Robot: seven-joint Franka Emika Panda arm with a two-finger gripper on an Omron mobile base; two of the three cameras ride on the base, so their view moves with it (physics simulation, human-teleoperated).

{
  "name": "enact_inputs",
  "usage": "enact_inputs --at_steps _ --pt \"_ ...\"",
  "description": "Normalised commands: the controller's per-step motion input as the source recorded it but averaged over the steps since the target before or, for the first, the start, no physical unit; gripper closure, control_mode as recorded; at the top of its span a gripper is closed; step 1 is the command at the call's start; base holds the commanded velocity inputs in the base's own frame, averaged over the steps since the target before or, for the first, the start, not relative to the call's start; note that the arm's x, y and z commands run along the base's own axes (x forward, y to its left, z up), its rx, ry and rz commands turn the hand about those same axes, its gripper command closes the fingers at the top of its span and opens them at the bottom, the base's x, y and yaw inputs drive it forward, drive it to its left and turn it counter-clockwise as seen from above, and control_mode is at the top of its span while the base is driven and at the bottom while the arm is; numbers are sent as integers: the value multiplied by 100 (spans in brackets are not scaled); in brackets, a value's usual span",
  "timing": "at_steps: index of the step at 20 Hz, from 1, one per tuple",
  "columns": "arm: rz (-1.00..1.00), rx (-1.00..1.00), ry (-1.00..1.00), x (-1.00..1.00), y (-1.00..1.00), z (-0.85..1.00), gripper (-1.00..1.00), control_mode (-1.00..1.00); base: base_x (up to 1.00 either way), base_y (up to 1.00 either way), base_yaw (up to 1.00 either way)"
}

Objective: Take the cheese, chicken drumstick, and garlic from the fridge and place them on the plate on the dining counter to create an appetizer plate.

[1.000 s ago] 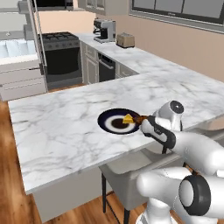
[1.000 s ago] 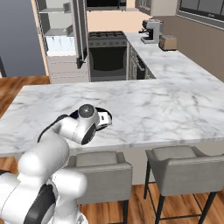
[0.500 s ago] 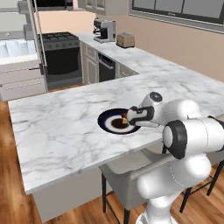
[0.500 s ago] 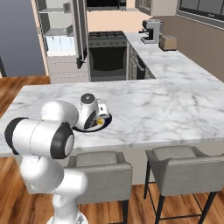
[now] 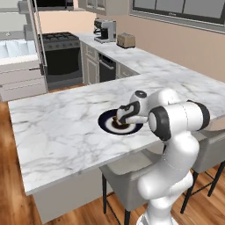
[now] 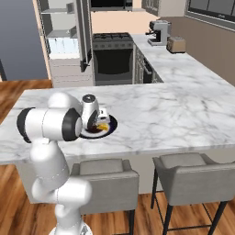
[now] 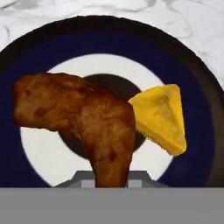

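The hand [image 5: 119, 119] grips the chicken drumstick [image 7: 83, 120] over the plate [image 7: 39, 48], beside the cheese [image 7: 162, 116]; apparently positioned for release.

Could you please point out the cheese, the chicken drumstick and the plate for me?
cheese [image 7: 162, 117], hand view, middle of the yellow wedge.
chicken drumstick [image 7: 83, 117], hand view, its thick brown meat.
plate [image 7: 65, 48], hand view, upper navy rim.

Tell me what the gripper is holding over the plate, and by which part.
The gripper is shut on the chicken drumstick, gripping its narrow end, above the plate.
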Motion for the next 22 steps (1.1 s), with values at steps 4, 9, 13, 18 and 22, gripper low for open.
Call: enact_inputs --at_steps 4,9,13,18,22 --pt "0 -1 11 52 33 -47 100 -100 0 0 0" --pt "0 0 11 71 23 -45 100 -100 0 0 0" --pt "-1 -4 12 32 17 -70 -100 -100 0 0 0" --pt "-13 0 -6 -73 -15 3 -100 -100 0 0 0" --pt "-8 0 -21 -68 -41 48 -100 -100 0 0 0"
